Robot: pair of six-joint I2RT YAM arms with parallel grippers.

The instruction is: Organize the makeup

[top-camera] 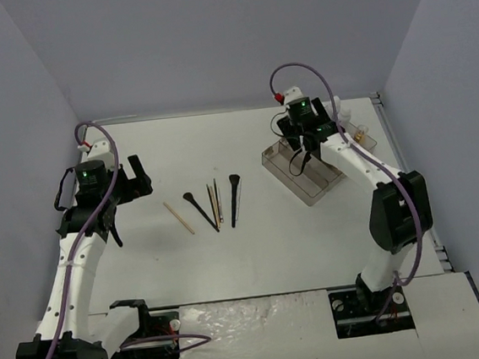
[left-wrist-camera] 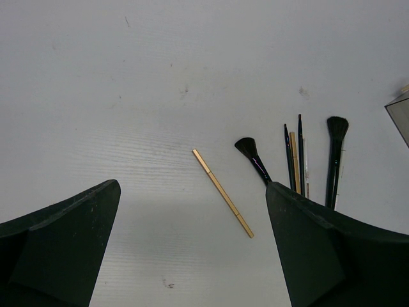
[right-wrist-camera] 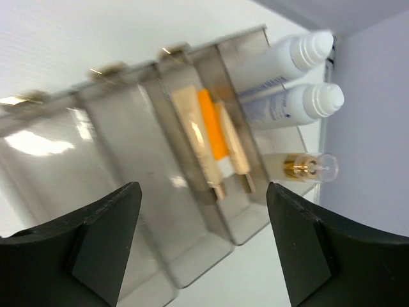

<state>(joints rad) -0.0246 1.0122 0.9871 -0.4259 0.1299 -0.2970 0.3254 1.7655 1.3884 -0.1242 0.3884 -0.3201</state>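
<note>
I'm seeing this job partly done. The orange tube (right-wrist-camera: 208,125) is lying in a slot of the clear tray (right-wrist-camera: 118,128). Two white bottles (right-wrist-camera: 284,61) and an amber vial (right-wrist-camera: 307,167) are sitting at its end, though I can't tell whether inside. The black brushes (left-wrist-camera: 334,160) and tan sticks (left-wrist-camera: 223,192) are lying loose on the table (left-wrist-camera: 128,77). The left gripper (left-wrist-camera: 192,188) and right gripper (right-wrist-camera: 201,192) are both hanging spread apart, empty.

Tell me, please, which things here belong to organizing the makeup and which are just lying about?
Belonging: black brushes, tan stick, white bottles, orange tube, amber vial, divided tray.
Lying about: nothing.
</note>
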